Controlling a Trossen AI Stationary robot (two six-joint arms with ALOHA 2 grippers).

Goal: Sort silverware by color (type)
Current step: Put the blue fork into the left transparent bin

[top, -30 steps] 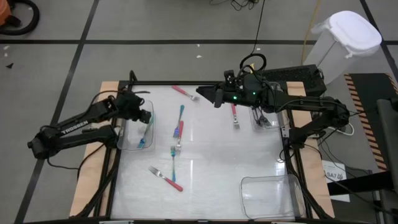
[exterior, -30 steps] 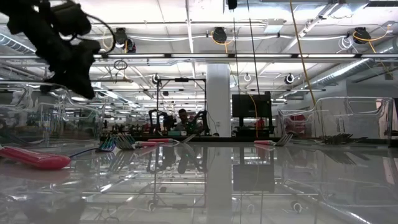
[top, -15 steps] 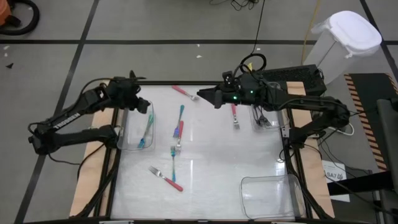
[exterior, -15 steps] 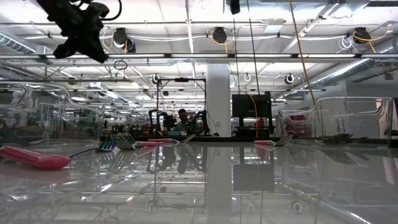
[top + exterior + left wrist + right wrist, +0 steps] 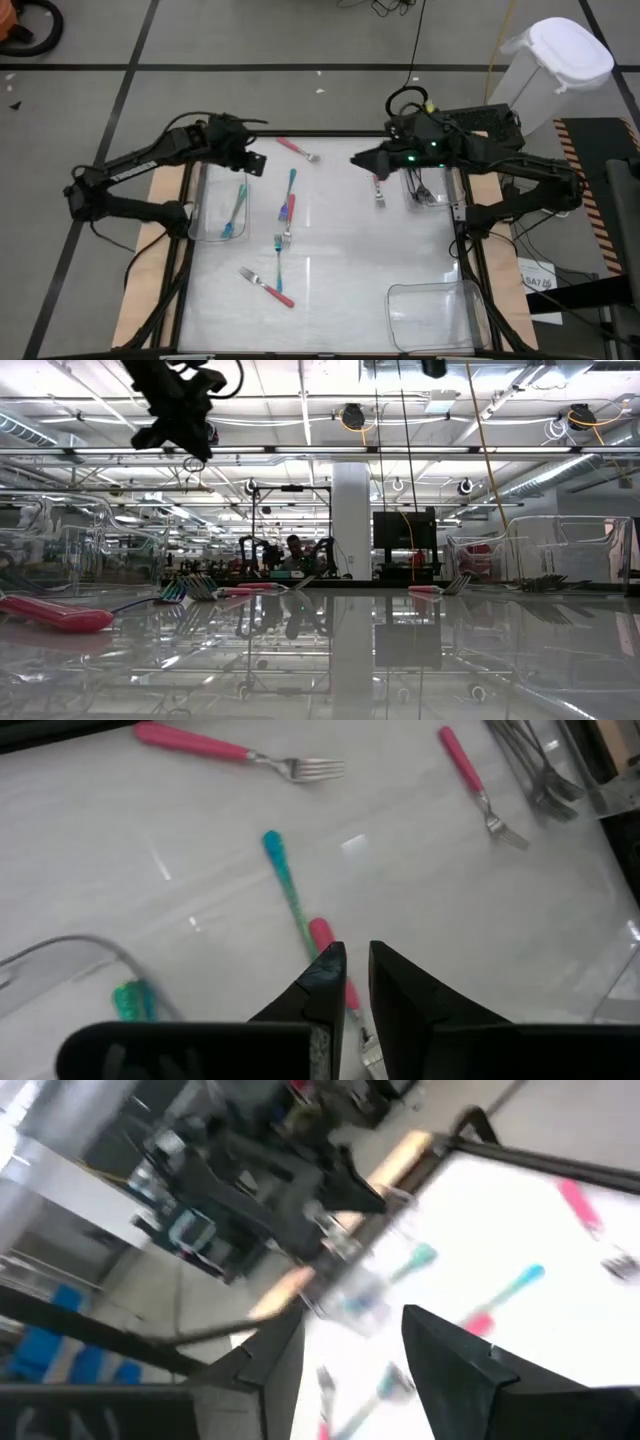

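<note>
Left gripper [image 5: 252,160], fingers nearly closed and empty, hangs above the teal fork [image 5: 291,186] (presumably next for the left bin [image 5: 205,232]); right gripper [image 5: 358,160] is moving, parted.

A: How's the light?
B: Bright, from ceiling strips [image 5: 300,452] overhead. The glossy tabletop [image 5: 330,250] throws white glare, and in the low view it mirrors the room.
A: Sharpness?
B: High view crisp. Left wrist view slightly soft. Right wrist view heavily smeared; the forks [image 5: 505,1295] there are streaks of colour.
</note>
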